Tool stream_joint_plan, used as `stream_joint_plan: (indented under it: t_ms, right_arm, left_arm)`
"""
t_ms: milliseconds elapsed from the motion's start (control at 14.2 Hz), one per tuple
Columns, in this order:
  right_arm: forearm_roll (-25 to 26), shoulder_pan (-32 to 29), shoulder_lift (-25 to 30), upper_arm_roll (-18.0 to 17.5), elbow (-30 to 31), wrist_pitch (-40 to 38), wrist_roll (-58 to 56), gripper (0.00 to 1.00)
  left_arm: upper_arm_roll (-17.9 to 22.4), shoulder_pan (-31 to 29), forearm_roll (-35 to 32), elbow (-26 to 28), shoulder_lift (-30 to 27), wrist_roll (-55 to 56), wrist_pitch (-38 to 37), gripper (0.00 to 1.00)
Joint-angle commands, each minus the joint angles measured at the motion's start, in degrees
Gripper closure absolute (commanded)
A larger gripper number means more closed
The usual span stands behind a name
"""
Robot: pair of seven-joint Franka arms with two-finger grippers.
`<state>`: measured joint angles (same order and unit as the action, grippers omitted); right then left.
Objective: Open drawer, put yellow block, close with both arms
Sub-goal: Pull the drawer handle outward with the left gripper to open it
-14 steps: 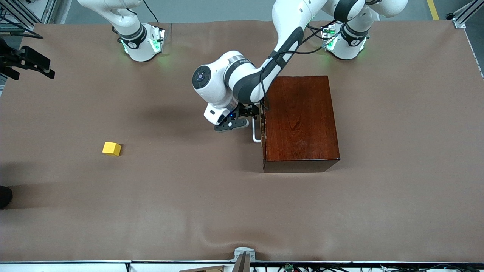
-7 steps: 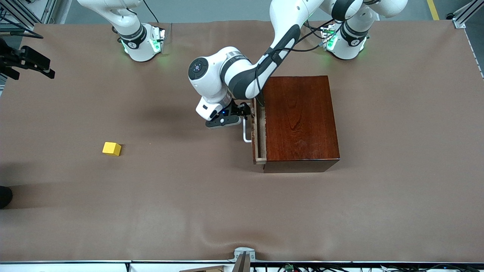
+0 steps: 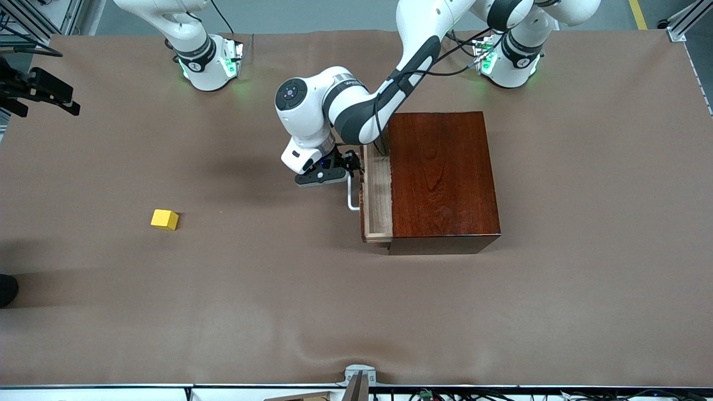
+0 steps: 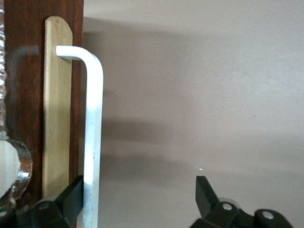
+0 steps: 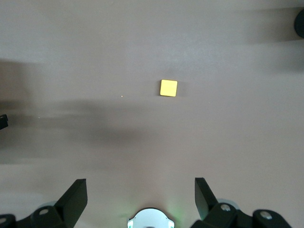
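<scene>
Item 1, my left gripper (image 3: 350,167): stationed at the drawer front of the wooden box (image 3: 443,181), fingers spread wide, one finger (image 4: 71,197) hooked against the inner side of the white handle (image 4: 93,137), the other standing clear over the table. It clasped nothing; it drew by hooking.

Item 2, the drawer (image 3: 377,200): a second earlier it sat flush in the box; half a second earlier a thin strip of pale tray showed; at this entry a wider band of light wood stood out toward the right arm's end of the table. By my judgement it was partly open, with the gap perhaps still too narrow for a comfortable drop.

Item 3, the yellow block (image 3: 165,219): unmoved across all three records, lying on the brown table cover (image 3: 278,306) well apart from the box, toward the right arm's end, slightly nearer to the front camera than the handle.

Item 4, my right gripper (image 5: 141,199): fingers parted and empty, held high over the table with the block in its wrist view; this arm waited.

Remaining, as I judged: finish the pull, fetch the block, deposit, close with both arms.
</scene>
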<state>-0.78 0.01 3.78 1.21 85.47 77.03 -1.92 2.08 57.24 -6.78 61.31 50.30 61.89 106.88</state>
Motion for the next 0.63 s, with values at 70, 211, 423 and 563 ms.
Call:
stream_joint_plan:
  t_ms: [70, 211, 423, 563]
  right_arm:
    - [-0.4, 0.4, 1.1, 0.5, 1.0, 0.0, -0.7, 0.0]
    - [-0.4, 0.4, 1.1, 0.5, 1.1, 0.0, -0.7, 0.0]
    - [-0.4, 0.3, 1.1, 0.5, 1.1, 0.0, -0.7, 0.0]
    - [-0.4, 0.3, 1.1, 0.5, 1.1, 0.0, -0.7, 0.0]
  left_arm:
    - [-0.1, 0.2, 1.0, -2.2, 1.2, 0.9, 2.0, 0.0]
    - [-0.1, 0.2, 1.9, -2.3, 1.4, 1.2, 3.2, 0.0]
    - [-0.1, 0.2, 2.2, -2.6, 1.6, 2.1, 5.1, 0.0]
    - [-0.1, 0.2, 2.2, -2.7, 2.0, 2.1, 6.2, 0.0]
